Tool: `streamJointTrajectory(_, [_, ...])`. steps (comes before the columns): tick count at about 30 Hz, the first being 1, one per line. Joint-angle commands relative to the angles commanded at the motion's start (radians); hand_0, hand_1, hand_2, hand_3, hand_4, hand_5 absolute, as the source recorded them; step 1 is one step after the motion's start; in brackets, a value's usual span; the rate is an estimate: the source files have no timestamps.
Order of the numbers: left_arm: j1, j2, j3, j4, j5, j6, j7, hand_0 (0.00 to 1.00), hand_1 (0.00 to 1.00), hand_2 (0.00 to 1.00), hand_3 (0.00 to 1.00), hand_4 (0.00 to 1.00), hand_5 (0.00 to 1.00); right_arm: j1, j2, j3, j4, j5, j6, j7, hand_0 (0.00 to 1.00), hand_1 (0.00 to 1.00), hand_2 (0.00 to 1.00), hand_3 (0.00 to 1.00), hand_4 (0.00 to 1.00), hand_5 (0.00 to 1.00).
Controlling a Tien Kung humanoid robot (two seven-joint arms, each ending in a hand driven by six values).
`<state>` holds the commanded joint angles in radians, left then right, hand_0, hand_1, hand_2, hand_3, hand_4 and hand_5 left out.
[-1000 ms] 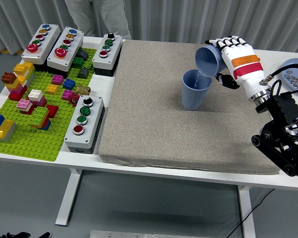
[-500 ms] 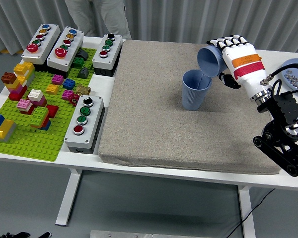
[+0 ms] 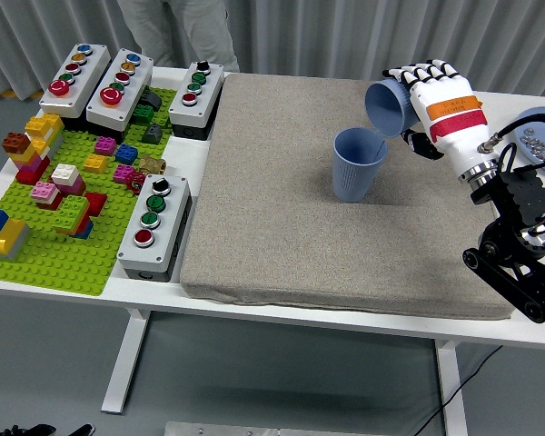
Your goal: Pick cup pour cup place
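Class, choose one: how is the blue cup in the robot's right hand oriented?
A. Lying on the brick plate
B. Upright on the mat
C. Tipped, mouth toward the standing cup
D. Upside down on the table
C: the right hand holds the tipped cup above and beside the standing cup.

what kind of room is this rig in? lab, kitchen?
Most likely a robotics test lab, not a kitchen. The white table carries push-button boxes and a green brick baseplate, a grey mat serves as the work area, and a grey curtain closes off the back.
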<state>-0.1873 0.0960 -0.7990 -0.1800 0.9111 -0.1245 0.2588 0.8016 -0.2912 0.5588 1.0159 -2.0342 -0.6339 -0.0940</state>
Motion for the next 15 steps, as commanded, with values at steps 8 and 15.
streamJointTrajectory(8, [0.000,-0.001,-0.001,0.000,0.001,0.000,0.000,0.777,0.757,0.809,0.646,0.505,0.967,-0.030,0.010,0.101,0.033,0.281,0.068,0.053,0.870,0.752,0.656,0.628,0.776,0.080])
streamJointTrajectory(15, [0.004,-0.002,0.001,0.000,0.002,0.001,0.000,0.777,0.757,0.810,0.647,0.504,0.968,-0.061,0.022,0.232,0.076,0.574,0.166,0.031,0.859,0.751,0.664,0.644,0.776,0.092])
